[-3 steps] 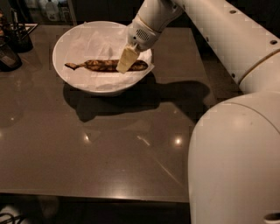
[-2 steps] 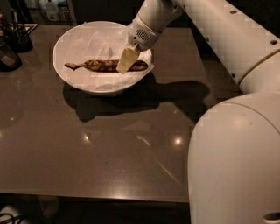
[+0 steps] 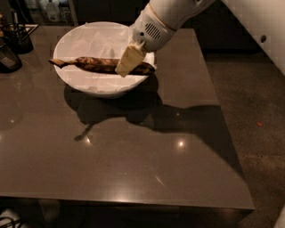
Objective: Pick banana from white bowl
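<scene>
The white bowl [image 3: 84,42] stands at the back left of the dark table, lined with crumpled white paper. The banana [image 3: 98,65], long and dark brown with yellowish patches, lies level across the bowl. Its thin stem end [image 3: 55,62] reaches past the bowl's left rim, so it looks raised a little above the paper. My gripper [image 3: 127,62] comes down from the upper right on the white arm [image 3: 156,26]. Its cream fingers [image 3: 129,58] are shut on the banana near its right end.
Small dark containers [image 3: 10,46] stand at the table's far left edge. Bottles [image 3: 49,8] sit behind the table. The table [image 3: 133,169] stretches toward the front, its right edge [image 3: 222,124] meeting brown floor. The arm's shadow falls across the table middle.
The banana has come up from the paper with my gripper closed on it, and its stem end now overlaps the left rim. My arm has moved, and my body no longer fills the lower right.
</scene>
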Robot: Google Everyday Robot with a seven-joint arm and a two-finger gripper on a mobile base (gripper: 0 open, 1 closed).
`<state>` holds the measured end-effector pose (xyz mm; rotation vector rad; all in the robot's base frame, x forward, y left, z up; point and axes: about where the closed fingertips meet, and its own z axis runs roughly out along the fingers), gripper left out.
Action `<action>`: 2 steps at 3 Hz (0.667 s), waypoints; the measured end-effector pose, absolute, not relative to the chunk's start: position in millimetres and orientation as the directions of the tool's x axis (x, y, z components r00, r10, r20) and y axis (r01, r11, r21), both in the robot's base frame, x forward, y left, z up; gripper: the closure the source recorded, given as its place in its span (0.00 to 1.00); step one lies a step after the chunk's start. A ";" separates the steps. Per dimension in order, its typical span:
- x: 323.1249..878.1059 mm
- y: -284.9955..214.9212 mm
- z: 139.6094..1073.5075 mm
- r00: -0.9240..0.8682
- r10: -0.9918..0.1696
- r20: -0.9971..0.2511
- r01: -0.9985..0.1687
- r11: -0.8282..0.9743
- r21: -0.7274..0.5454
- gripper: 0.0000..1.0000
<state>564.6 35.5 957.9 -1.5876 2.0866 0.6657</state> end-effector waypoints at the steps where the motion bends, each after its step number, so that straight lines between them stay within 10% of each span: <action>1: 562.7 35.6 958.2 -0.249 -0.760 -0.600 -0.967 0.227 0.113 1.00; 2: 547.3 35.4 960.2 -0.260 -0.752 -0.605 -0.964 0.231 0.128 1.00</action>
